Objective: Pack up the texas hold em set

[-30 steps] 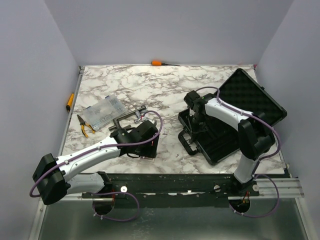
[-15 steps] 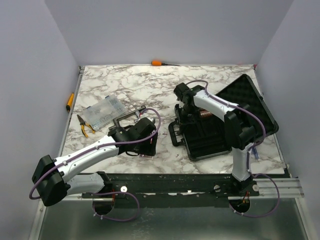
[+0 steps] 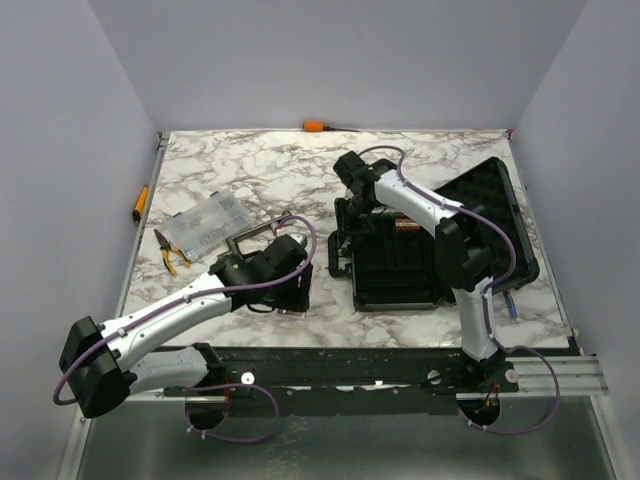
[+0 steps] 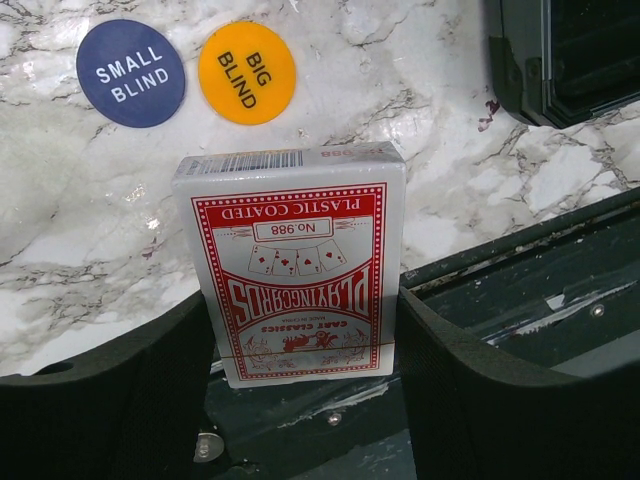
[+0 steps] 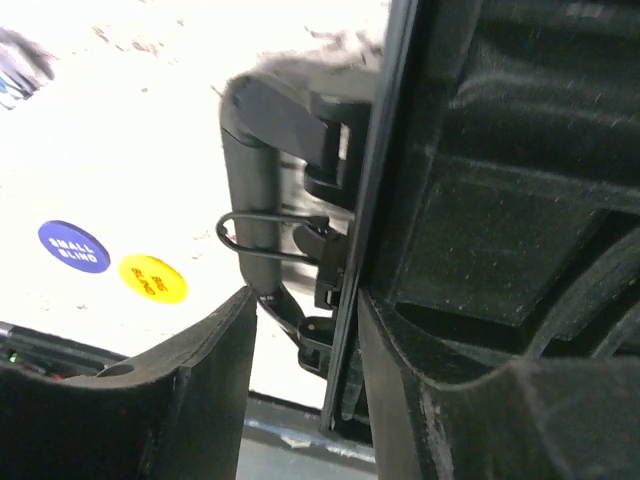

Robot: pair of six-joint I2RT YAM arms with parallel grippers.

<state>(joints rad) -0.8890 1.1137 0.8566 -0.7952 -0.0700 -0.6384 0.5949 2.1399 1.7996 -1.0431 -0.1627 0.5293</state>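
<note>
Nearest the bases, the left gripper [image 4: 300, 300] is clenched on the red-backed card deck [image 4: 295, 270]. One pad sits on each long side and the deck is lifted off the marble table [image 4: 80, 220]. I judge that grip is meant for carrying the box across and lowering it flat into a slot.

The deck's face reads "PLASTIC COATED" and "No.988", with "PLAYING CARDS" upside down below. The smaller line under that is too fine to make out.

Just beyond, two discs lie flat and side by side without touching. The blue disc [image 4: 130, 72] reads "SMALL BLIND" and the orange disc [image 4: 247, 72] reads "BIG BLIND". Both are waiting to be packed.

Further out is the black case [image 3: 395, 275], with its foam-lined lid [image 3: 490, 210] thrown back. The right gripper [image 5: 305, 320] sits astride the case's front wall beside the handle [image 5: 258, 190]. Its jaws are apart and daylight shows on one side, so it is released, not biting. It is probably there to square the case up for the deck.
</note>
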